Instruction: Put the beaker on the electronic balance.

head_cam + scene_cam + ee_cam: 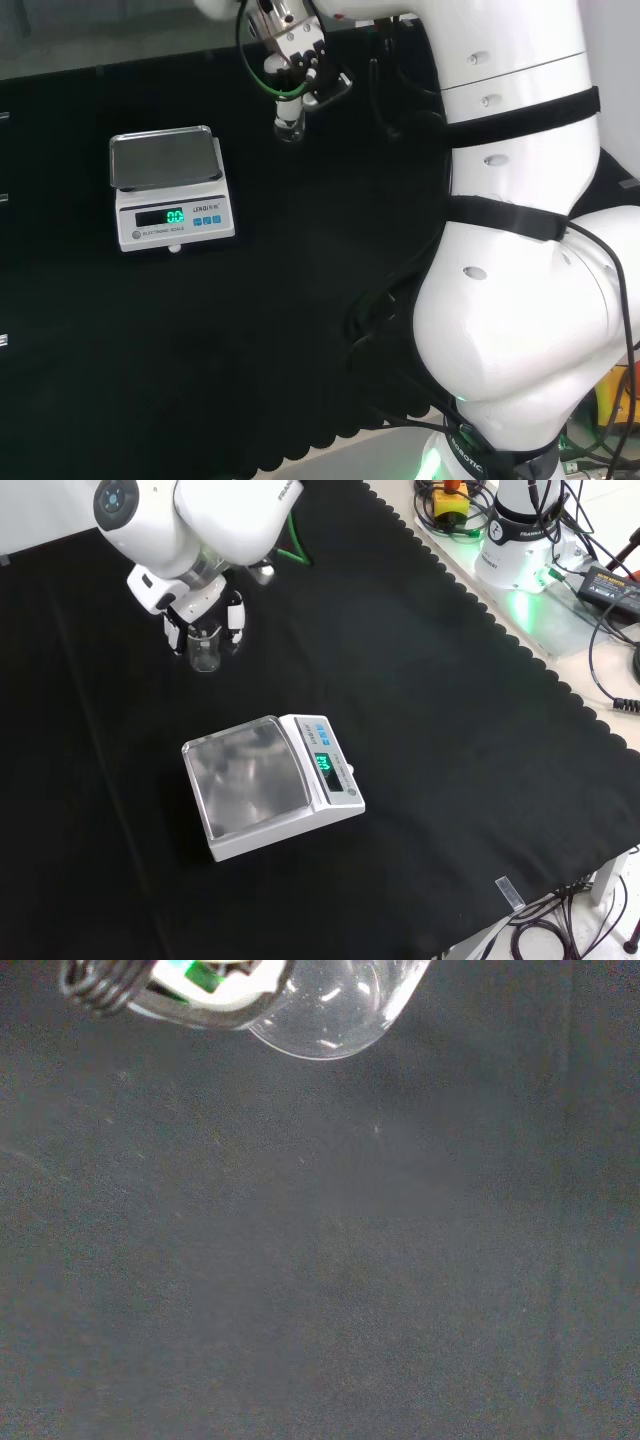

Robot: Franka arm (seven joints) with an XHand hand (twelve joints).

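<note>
Where the head view looks over the big white arm links at its right, the black and white hand [298, 62] sits at the top centre, its fingers curled down round a small clear glass beaker [289, 126]; beaker upright, its base clearly above the black-cloth surface [300, 300], not touching; white electronic balance with a square grey metal pan [170, 186] stands well apart to the left of the beaker in this view, green digits lit on its front, pan bare.

Front view: hand [205, 610] comes in at the upper left under a white link with a round grey cap; fingers [235, 620] stand on either side of the beaker [205, 650], pinching it near the rim; beaker upright, looks empty; balance [270, 785] nearer the camera and to the right, clearly apart from the beaker, pan toward the left, display and blue buttons toward the right; scalloped cloth edge runs down the right side.

Wrist view: curved clear wall of the beaker [330, 1010] close up beside a blurred white and black part of the hand [150, 985]; plain dark cloth [320, 1260] beyond.
</note>
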